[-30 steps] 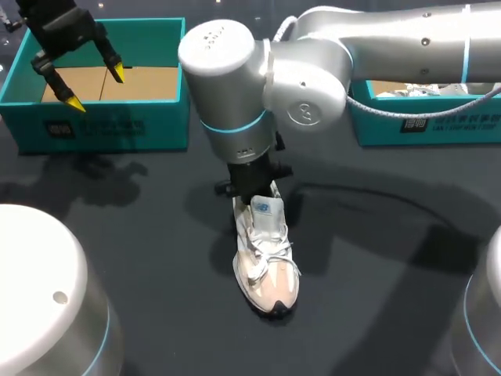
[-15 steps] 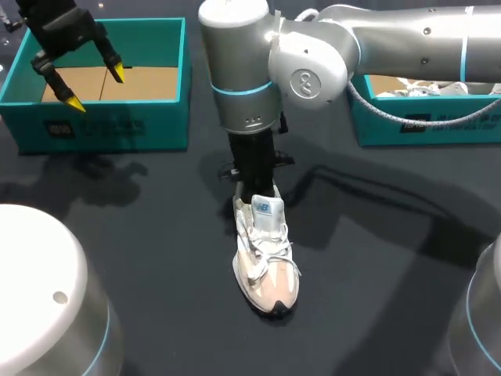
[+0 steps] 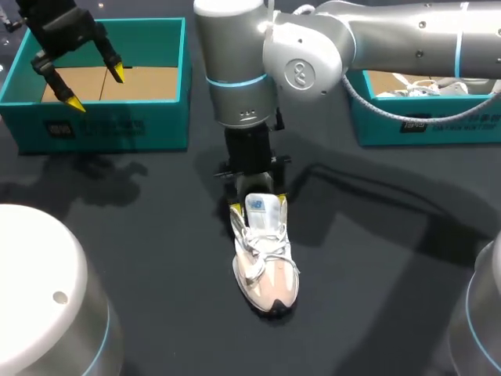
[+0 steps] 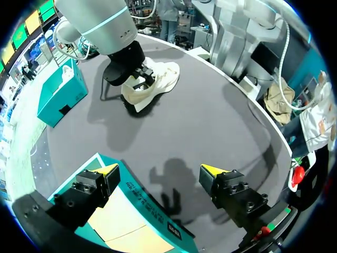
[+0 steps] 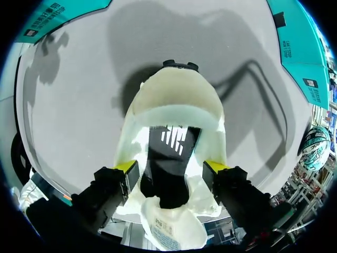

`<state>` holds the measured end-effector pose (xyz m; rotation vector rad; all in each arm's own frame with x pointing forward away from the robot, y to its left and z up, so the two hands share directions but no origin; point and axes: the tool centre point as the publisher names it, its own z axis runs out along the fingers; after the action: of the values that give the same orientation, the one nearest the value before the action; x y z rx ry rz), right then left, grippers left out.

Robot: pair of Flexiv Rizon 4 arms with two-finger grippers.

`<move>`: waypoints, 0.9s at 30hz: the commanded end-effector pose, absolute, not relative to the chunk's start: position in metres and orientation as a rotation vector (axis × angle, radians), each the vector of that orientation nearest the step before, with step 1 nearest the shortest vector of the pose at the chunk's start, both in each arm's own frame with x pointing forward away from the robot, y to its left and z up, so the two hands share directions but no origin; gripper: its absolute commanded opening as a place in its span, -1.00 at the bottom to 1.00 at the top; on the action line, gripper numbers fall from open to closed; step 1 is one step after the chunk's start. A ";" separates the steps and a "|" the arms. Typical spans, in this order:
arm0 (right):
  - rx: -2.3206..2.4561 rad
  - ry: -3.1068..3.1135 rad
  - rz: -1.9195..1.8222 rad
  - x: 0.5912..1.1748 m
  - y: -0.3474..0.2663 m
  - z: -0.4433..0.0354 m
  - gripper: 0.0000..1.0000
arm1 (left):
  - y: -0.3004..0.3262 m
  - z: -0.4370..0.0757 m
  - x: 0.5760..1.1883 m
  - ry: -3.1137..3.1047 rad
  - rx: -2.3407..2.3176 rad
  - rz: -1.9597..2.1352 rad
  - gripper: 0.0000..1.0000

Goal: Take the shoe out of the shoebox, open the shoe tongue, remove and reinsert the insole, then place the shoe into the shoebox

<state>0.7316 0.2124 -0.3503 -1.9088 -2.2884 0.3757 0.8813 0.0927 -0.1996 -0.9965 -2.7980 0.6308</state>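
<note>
Upper left of head view: left gripper (image 3: 95, 88) hangs over the empty shoebox (image 3: 102, 129), fingers released and wide, nothing between them. Centre of frame: shoe (image 3: 266, 266) sits upright on the dark table (image 3: 141, 235), out of any box, toe toward the lower edge, heel toward the top. Right gripper (image 3: 259, 207) stands over the mouth of the shoe, arm coming in from upper right. Right wrist view: yellow tips spread to either side of the collar, black insole (image 5: 169, 158) bared between them, tongue (image 5: 167, 229) nearest the wrist. Contact with the collar not clear; I read it as unclamped, gripping nothing. Upper right: second box (image 3: 407, 121), something white inside. Handling, my guess: shoe light; upper soft and will dent; sole and heel cup stiffer, so grip there to lift. Laces loose, may snag. Insole thin and bendy; pinch its heel edge and peel slowly.
</note>
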 end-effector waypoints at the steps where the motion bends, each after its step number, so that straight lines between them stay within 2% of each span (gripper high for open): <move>1: -1.918 -2.284 0.373 0.728 0.213 -0.354 1.00 | 0.093 -0.199 0.881 -2.798 -0.997 0.627 1.00; 27: -2.131 -2.233 0.347 0.702 0.206 -0.336 1.00 | 0.093 -0.199 0.881 -2.798 -0.997 0.627 1.00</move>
<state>0.7081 0.2111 -0.3386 -2.1194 -2.2329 0.3693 0.8813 0.0927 -0.1996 -0.9965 -2.7980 0.6309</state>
